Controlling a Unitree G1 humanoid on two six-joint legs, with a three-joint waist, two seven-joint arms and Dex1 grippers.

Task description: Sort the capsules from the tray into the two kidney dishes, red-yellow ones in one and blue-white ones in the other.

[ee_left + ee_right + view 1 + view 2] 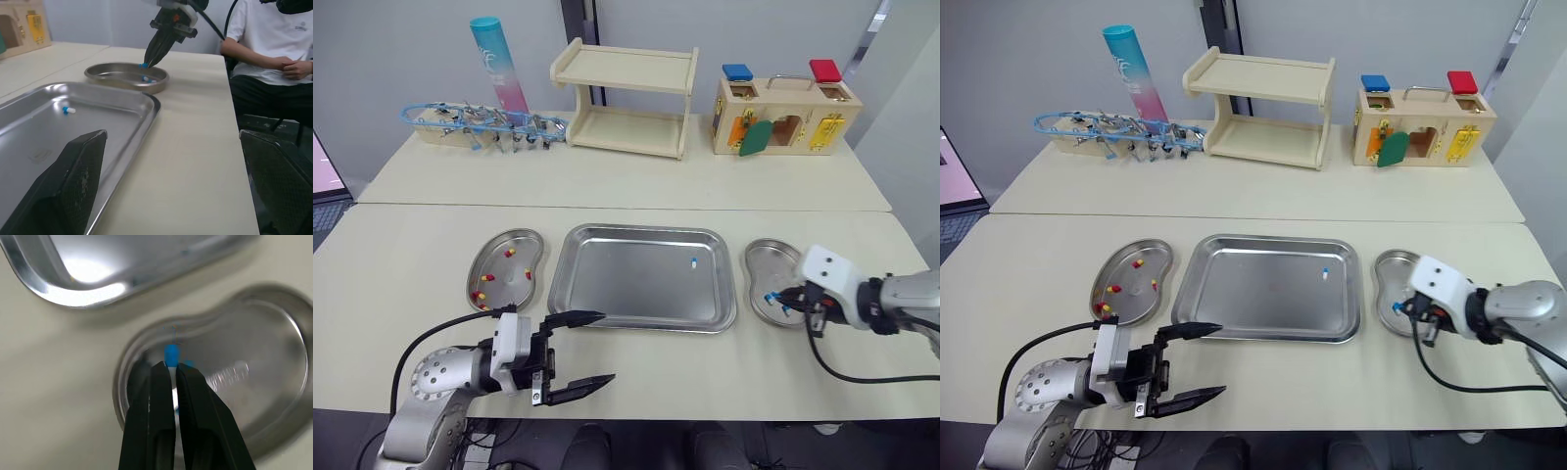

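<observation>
so the right gripper point(171, 368) is pinching a blue-white capsule point(171, 354) just above the right kidney dish point(769, 259) at 3 o'clock of the tray point(626, 279), left gripper point(607, 347) spread wide, and dropping it this near the rim could bounce it out.

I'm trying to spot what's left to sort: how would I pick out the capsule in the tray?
Find the big steel tray in the middle. Toward its far right lies a small blue-white capsule, the lone thing in it; all other capsules are at the left kidney dish and the right kidney dish.
</observation>
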